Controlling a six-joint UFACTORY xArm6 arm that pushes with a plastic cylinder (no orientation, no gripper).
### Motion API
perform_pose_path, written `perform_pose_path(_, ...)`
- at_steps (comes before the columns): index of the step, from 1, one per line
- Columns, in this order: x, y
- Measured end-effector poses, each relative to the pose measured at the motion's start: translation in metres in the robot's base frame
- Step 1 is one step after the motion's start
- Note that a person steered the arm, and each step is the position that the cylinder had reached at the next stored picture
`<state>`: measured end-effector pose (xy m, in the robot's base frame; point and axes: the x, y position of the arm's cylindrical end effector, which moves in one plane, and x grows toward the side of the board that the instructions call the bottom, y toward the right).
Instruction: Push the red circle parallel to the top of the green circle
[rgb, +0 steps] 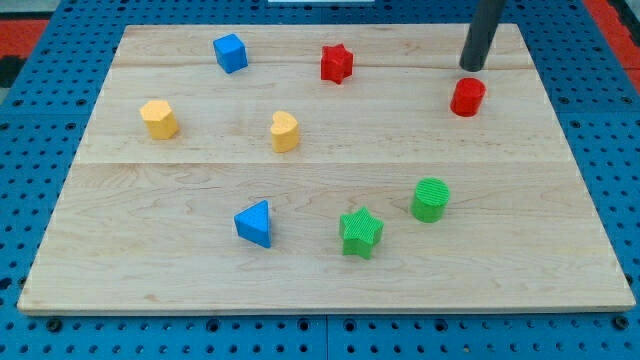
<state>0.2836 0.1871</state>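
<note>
The red circle (467, 97) stands on the wooden board near the view's upper right. The green circle (430, 199) stands below it, right of the board's centre, and a little to the left of the red one. My tip (471, 68) is just above the red circle, slightly apart from its top edge. The dark rod comes in from the view's top.
A red star (337, 63) sits at the top centre. A blue block (230, 52) is at the top left. Yellow blocks sit at the left (159, 118) and centre (285, 131). A blue triangle (254, 223) and a green star (361, 232) lie near the bottom.
</note>
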Motion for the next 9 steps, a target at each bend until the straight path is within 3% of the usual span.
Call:
perform_pose_path(1, 0.012, -0.058)
perform_pose_path(3, 0.063, -0.107)
perform_pose_path(5, 0.075, -0.042)
perform_pose_path(6, 0.075, -0.044)
perform_pose_path(7, 0.037, -0.070)
perform_pose_path(8, 0.012, -0.046)
perform_pose_path(9, 0.017, 0.023)
